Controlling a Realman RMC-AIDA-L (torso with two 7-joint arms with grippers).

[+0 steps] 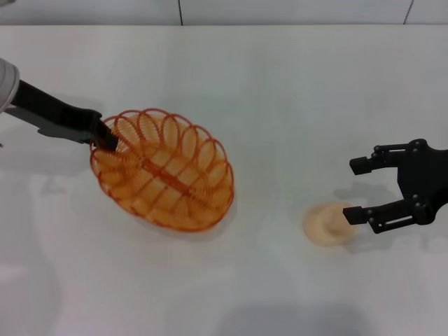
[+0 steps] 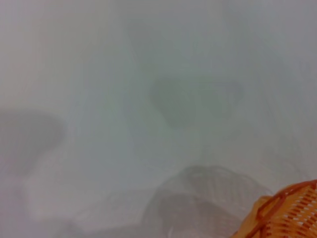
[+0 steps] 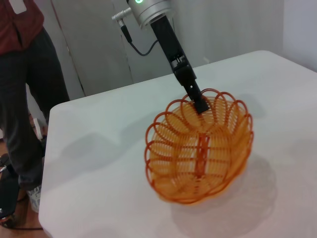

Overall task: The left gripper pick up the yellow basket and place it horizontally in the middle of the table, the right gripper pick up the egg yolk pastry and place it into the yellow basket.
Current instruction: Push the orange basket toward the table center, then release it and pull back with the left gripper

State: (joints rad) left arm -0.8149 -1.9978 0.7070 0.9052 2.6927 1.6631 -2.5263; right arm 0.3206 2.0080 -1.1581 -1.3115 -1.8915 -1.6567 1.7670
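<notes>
Left tool [image 1: 106, 137] clamped on rim of yellow basket [image 1: 164, 169], basket tilted, left of counter [image 1: 280, 84] centre. Lower gently, level before release. Right tool [image 1: 357, 189] wide open, holding nothing, just beside egg yolk pastry [image 1: 326, 224].

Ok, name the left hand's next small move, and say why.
Probably lower and level the yellow basket onto the table: the left hand grips its rim, tilted above its shadow. The right hand waits open beside the egg yolk pastry.
</notes>
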